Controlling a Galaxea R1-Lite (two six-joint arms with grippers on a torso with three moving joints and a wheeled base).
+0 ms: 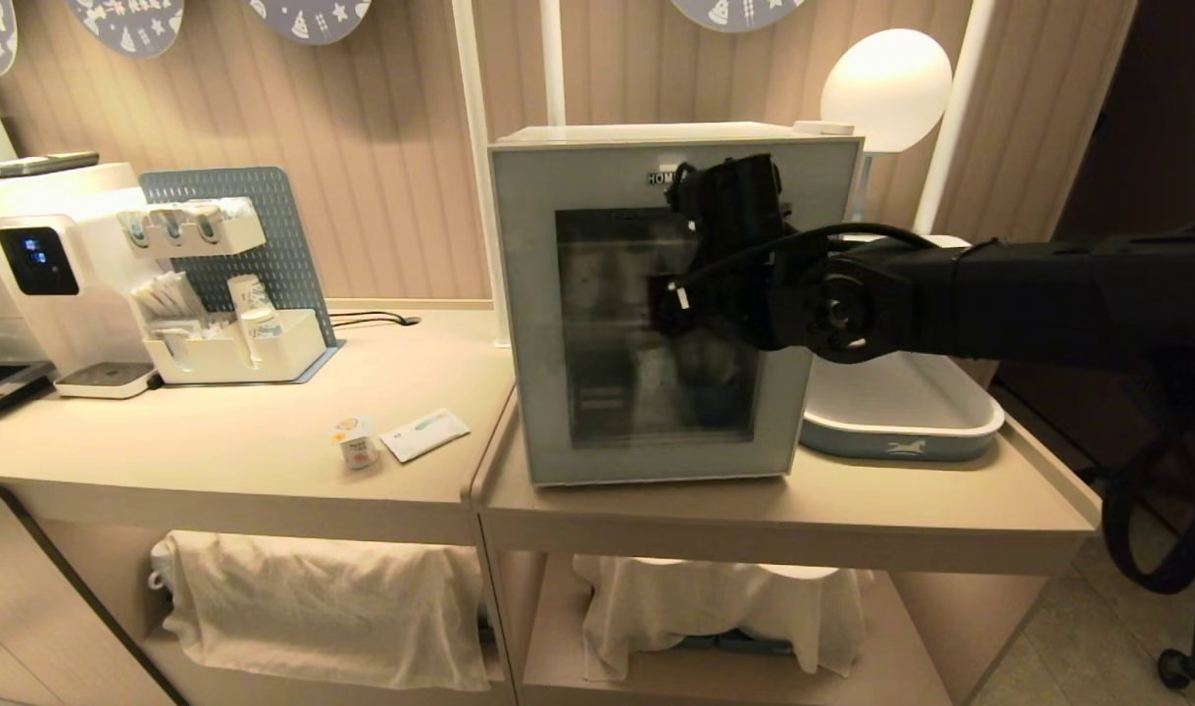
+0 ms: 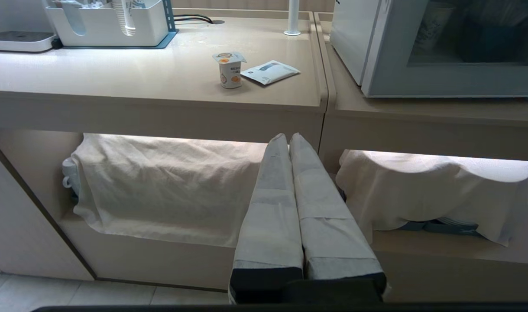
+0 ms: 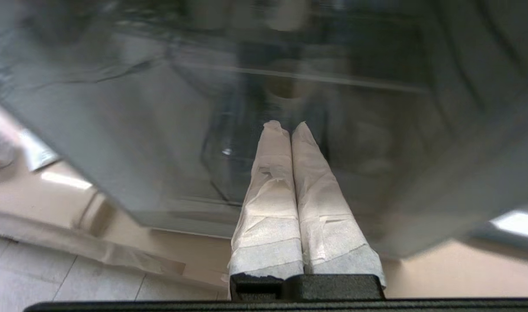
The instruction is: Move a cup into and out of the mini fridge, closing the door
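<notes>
The small white plastic cup (image 1: 356,442) with an orange fruit picture stood on the beige table (image 1: 215,441), left of the boxy white mini fridge (image 1: 656,294), whose grey-blue glass-windowed door (image 1: 597,324) was closed. The right end effector (image 3: 285,125) was before the door glass, fingers pressed together, holding nothing. The left end effector (image 2: 288,136) was below the table edge, likewise closed and empty.

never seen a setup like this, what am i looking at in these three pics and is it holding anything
It is a two-armed robot at a counter. The head view looks down from its head: the black right arm reaches across the mini fridge, whose door is closed. The other two pictures come from wrist cameras behind the fingers. The right gripper is shut, empty, and points at the door glass. The left gripper is shut, empty, and hangs below the counter edge. On the counter stand the cup, a flat packet beside it, and a water dispenser.
</notes>
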